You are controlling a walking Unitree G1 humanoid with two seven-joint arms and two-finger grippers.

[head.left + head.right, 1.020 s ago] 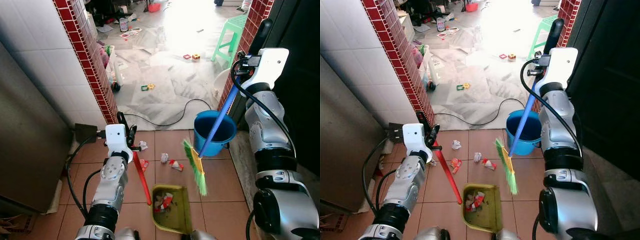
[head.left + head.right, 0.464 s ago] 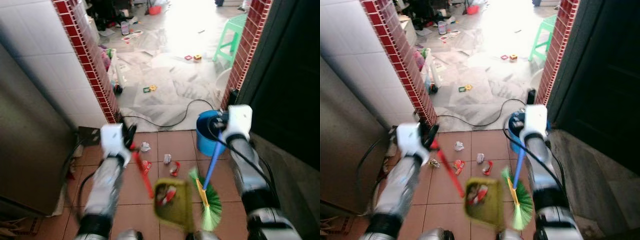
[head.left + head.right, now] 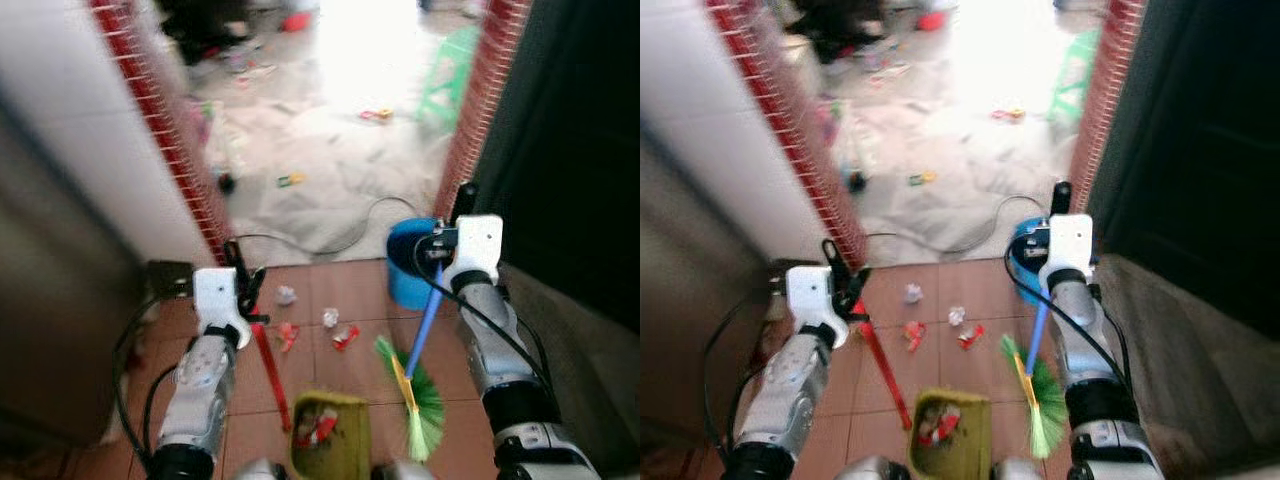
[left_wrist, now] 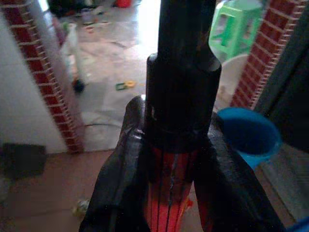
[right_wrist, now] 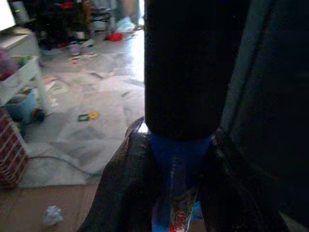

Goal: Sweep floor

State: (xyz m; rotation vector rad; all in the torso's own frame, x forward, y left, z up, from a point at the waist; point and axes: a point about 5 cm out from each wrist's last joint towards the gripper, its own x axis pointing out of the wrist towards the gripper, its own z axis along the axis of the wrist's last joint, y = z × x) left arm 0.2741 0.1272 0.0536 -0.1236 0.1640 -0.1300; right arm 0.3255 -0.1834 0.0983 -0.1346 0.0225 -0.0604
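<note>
My left gripper (image 3: 243, 282) is shut on the red handle (image 3: 268, 370) of an olive-green dustpan (image 3: 330, 445) that holds some litter, low in the eye views. In the left wrist view the fingers (image 4: 123, 159) clasp the red handle (image 4: 170, 193) below its black cap. My right gripper (image 3: 450, 238) is shut on the blue handle (image 3: 428, 312) of a broom. Its green bristles (image 3: 422, 408) lie just right of the dustpan. Scraps of litter (image 3: 329, 317) lie on the brown tiles ahead of the dustpan. The picture is blurred.
A blue bucket (image 3: 406, 270) stands by the right brick pillar (image 3: 478, 110). A black cable (image 3: 330, 245) crosses the doorway. A brick-edged white wall (image 3: 160, 130) is on the left. A green stool (image 3: 445, 75) and toys lie on the marble floor beyond. A dark door (image 3: 580, 150) is on the right.
My right arm has come down from its raised pose, and the broom head has swung lower and to the right of the dustpan. The whole view has shifted and blurred.
</note>
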